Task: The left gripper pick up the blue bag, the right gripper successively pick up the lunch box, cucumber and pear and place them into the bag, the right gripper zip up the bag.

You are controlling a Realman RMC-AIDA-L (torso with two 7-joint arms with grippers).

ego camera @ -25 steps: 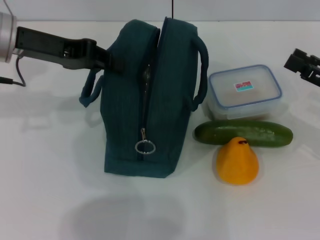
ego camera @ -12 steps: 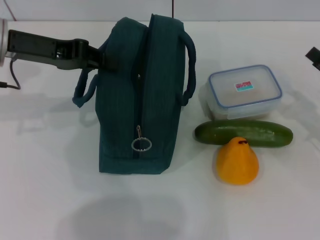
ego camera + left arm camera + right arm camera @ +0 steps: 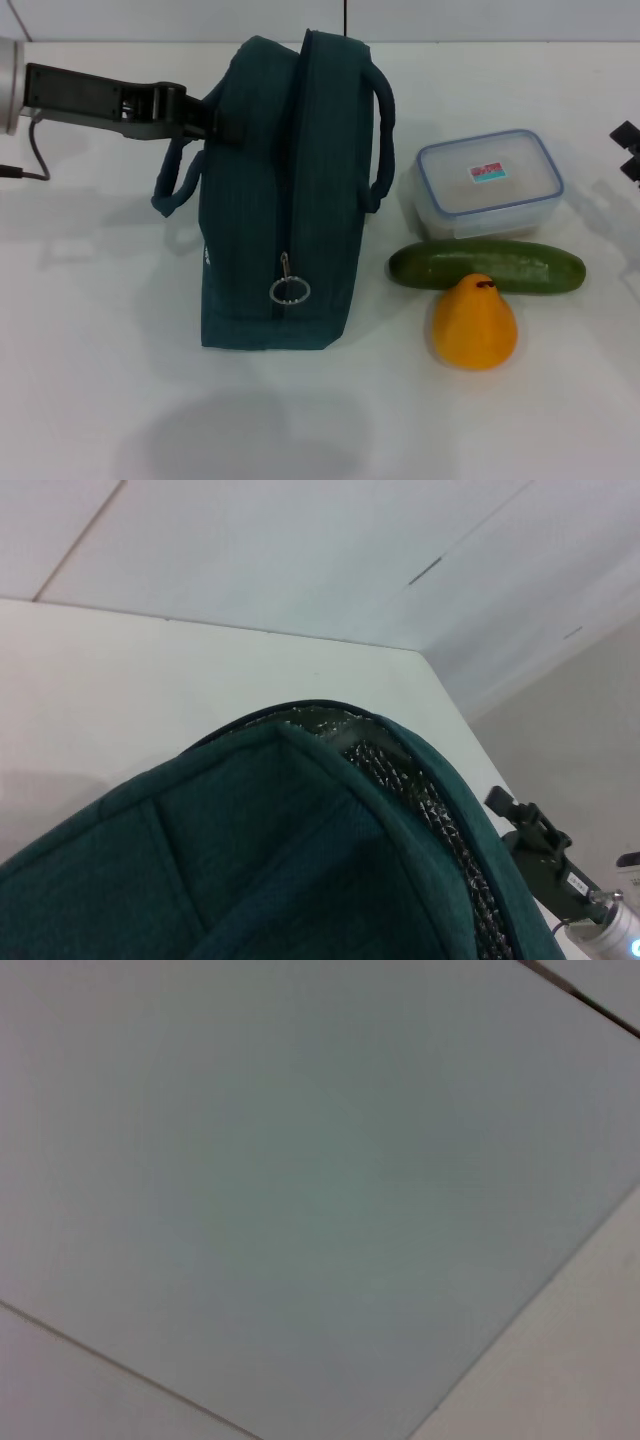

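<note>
a white table (image 3: 100, 380) fills nearly the whole head view, smooth and bare of markings, with soft grey shadows under the objects and a broad faint shadow at the lower centre of the frame. along the top edge a thin dark line separates the table from a pale grey wall (image 3: 480, 18). the blue bag (image 3: 285, 200) stands upright at centre-left of the frame, its zipper seam running down the face toward the camera and ending in a metal pull ring (image 3: 289, 290); 1 handle loops out on each side. the left gripper (image 3: 205, 115) reaches in from the upper left of the frame on a black arm and is clamped on the bag's upper left side, just above the left handle. in the left wrist view the bag's top edge gapes slightly, showing silver quilted lining (image 3: 420, 800), with white table and pale wall panels behind it. right of the bag, apart from it, sits the lunch box (image 3: 490, 183), clear with a blue-rimmed lid and a small label. the cucumber (image 3: 486, 266) lies crosswise just in front of the box, and the yellow pear (image 3: 474, 324) stands touching the cucumber's near side. the right gripper (image 3: 630, 150) shows only as a dark tip at the right edge of the frame, well apart from the food; whether its jaws are parted, i cannot tell. the right wrist view shows only plain grey-white panels crossed by thin seams.
</note>
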